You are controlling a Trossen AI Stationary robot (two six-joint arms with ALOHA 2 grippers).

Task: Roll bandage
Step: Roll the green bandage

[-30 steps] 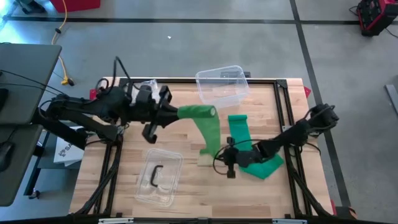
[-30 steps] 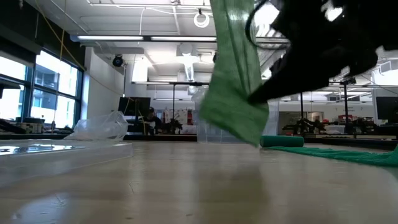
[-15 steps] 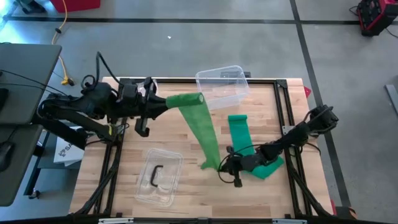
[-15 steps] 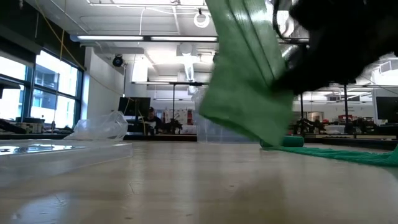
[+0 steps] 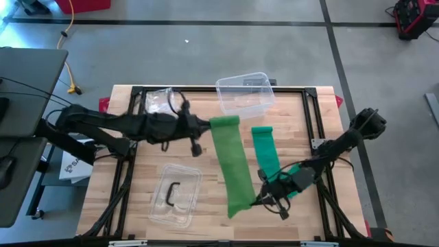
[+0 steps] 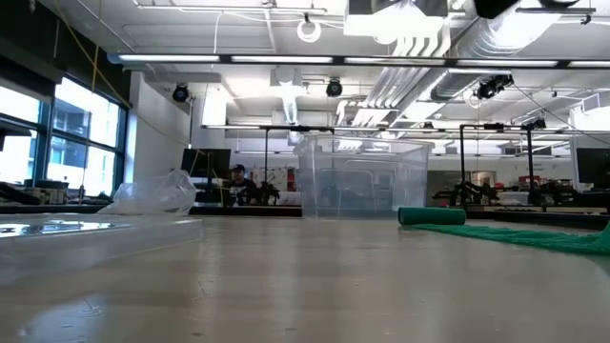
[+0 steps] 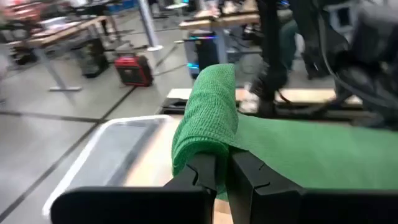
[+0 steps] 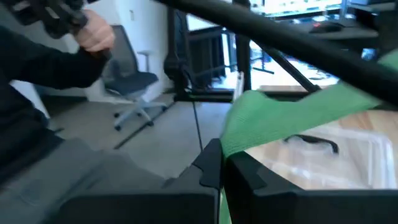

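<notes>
A long green bandage (image 5: 232,165) stretches from far to near over the middle of the table, held between my two grippers. My left gripper (image 5: 207,128) is shut on its far end, which is rolled thick (image 7: 208,118). My right gripper (image 5: 260,200) is shut on its near end (image 8: 249,124). The low view shows nothing of this bandage. A second green bandage (image 5: 266,151) lies flat on the table just to the right, and its far end shows as a small roll (image 6: 431,216). My left gripper pinches the bandage's rolled far end (image 7: 210,148) between its two fingers, which come nearly level from the table's left. The roll bulges over the fingertips and the strip runs off from it, clear of the table. My right gripper pinches the bandage's near end at its edge (image 8: 239,142) between its two fingers, which come level from the table's right. I cannot tell whether it holds one layer or several. That end is lifted clear, and the strip runs away from it fairly straight.
A clear box (image 5: 245,95) stands at the far edge, also seen in the low view (image 6: 360,178). A flat clear tray with a black handle (image 5: 175,195) lies near left. A crumpled plastic bag (image 5: 159,99) lies far left. A person's hand (image 8: 93,31) shows beyond the table.
My left gripper has swung back and then toward the table's right and down, and has tipped closer to level. My right gripper has gone up and toward the near edge with the bandage's lower end. That end hung just above the table and has left the low view, so the strip now spans both grippers.
</notes>
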